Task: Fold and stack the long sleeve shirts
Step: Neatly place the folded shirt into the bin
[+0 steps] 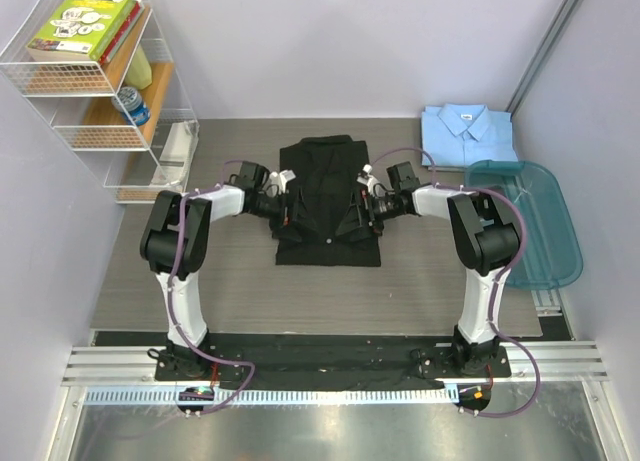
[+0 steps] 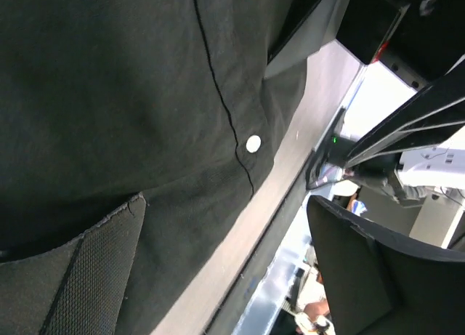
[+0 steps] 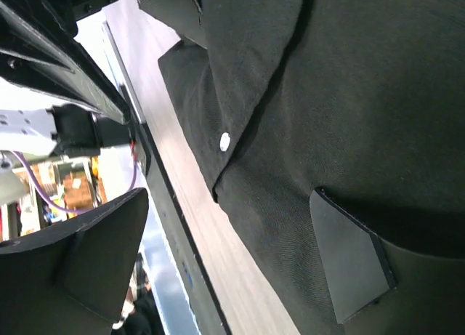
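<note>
- the black shirt (image 1: pixel 328 203) lay in the middle of the table (image 1: pixel 230 281), folded in to a rough rectangle. the light blue shirt (image 1: pixel 467 133) sat folded at the far right corner, well apart from it and just beyond the teal tub (image 1: pixel 525 221).
- the left gripper (image 1: pixel 284 198) stood at the black shirt's left edge and the right gripper (image 1: pixel 369 201) at its right edge. both wrist views showed the jaws wide apart and empty, with no cloth pinched between them.
- in each wrist view one finger (image 2: pixel 94 269) hung right over the dark cloth while its mate showed against the rail at the table's front edge.
- risk: if an arm pulled away low, that inner finger could snag the cloth and drag the fold open – it looked very close to the fabric, though i could not tell whether it touched.
- risk: the right wrist view showed a flap lying loose beside a pale button (image 3: pixel 224 141). a later fold could trap it crooked and leave a lumpy, uneven stack.
- risk: the two shirts were far apart, so one would need carrying – a weak or one-sided grab would probably let the folds fall out on the way.
- writing: the green book (image 1: pixel 85 23) on the wire shelf (image 1: pixel 70 131) carried a printed cover, and the blue shirt's collar held a small white tag, but neither was large enough to read. the blue can (image 1: pixel 132 106) could not be read either.
</note>
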Available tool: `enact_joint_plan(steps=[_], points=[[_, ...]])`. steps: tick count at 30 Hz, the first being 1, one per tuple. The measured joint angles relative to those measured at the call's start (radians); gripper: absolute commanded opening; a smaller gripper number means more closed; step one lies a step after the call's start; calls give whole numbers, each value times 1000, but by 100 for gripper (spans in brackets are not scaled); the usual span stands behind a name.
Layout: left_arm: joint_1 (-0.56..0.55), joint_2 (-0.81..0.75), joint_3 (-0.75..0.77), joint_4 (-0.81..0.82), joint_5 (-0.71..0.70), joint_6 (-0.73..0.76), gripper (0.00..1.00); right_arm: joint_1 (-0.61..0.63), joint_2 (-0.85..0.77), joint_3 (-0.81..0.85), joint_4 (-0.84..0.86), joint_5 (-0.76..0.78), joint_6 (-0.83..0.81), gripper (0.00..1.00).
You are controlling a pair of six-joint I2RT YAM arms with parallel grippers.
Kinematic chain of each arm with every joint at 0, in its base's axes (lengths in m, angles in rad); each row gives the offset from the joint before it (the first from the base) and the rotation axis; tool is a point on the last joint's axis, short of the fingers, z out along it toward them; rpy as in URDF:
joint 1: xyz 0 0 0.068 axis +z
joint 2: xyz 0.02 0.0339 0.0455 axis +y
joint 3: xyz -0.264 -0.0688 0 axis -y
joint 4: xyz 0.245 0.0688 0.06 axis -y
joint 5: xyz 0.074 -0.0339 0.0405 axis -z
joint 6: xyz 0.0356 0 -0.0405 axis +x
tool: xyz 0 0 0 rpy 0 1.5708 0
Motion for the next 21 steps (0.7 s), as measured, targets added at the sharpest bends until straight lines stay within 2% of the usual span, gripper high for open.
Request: enact_joint_plan(steps=[3,6,9,11,13,16,18,21], points=[[13,47,67,5,15,11,100,-30,27,35,23,-4,20,100],[28,36,52,27,41,26,100,-44,23,43,40,16,42,100],[33,-61,-56,84,48,19,100,-46,-30,-18,112,42,130,100],[31,-173,-159,136,53,-27,100,-39,-127,-124,202,55,232,100],[7,-288,-261,267,48,-109,100,-6,-258,-252,347,73,374,100],[-51,-385,-397,521,35,-274,100,58,-319,-332,548,83,533,100],[-91,-380,-462,681,12,-369,100,92,-304,-358,658,86,617,100],[-146,-290,-515,898,-30,-500,100,110,-224,-388,827,91,750,100]])
